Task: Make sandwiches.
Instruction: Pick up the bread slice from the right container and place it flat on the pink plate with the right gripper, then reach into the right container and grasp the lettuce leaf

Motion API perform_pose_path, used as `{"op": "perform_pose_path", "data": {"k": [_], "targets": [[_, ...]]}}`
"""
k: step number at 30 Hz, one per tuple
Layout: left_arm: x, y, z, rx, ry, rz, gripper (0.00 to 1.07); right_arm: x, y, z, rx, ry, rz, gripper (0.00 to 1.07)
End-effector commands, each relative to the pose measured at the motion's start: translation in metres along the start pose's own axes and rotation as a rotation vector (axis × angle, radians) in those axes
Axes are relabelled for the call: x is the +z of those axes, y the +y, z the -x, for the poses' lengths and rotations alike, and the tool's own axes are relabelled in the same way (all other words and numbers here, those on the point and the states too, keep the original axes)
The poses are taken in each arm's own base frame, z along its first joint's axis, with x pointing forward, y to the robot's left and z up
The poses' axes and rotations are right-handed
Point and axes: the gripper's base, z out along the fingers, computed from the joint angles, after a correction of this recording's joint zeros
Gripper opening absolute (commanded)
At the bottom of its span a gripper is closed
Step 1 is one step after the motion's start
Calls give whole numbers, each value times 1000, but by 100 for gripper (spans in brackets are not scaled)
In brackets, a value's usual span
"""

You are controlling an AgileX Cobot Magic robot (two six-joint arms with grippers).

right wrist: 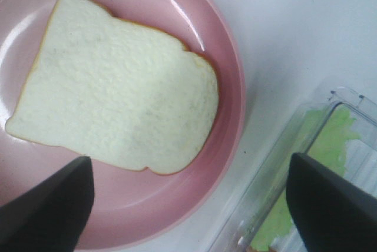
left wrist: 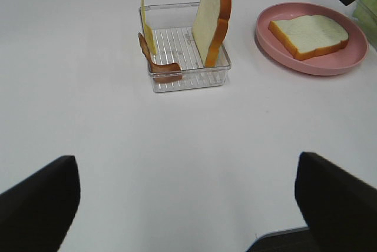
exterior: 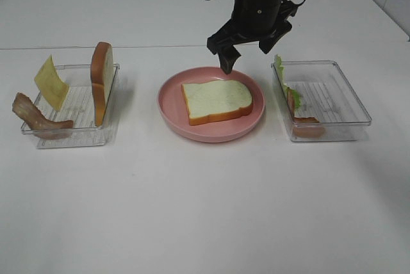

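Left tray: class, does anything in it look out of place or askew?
Yes. The bacon strip droops over the left tray's outer wall, partly outside it; the cheese square leans tilted at that same wall.

We are looking at a pink plate (exterior: 211,134) on a plain white table (exterior: 205,210). The bread (exterior: 216,101) on it is showing a white, lightly speckled face and an orange-brown crust. The second slice (exterior: 102,82) is showing the same colours. The cheese (exterior: 51,82) is looking pale yellow, the bacon (exterior: 38,117) reddish-brown, the lettuce (exterior: 280,72) light green. The trays (exterior: 333,95) are looking clear, with fine ribbed lines.
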Motion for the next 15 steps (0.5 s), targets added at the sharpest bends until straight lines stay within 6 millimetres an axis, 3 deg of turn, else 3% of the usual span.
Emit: {"op": "perform_pose_path", "data": {"k": [1, 15], "targets": [[-1, 0, -1, -2, -16, 3, 91, -17, -2, 2, 26, 13, -6, 87], [-1, 0, -1, -2, -16, 3, 91, -93, -19, -6, 48, -21, -83, 87]]}}
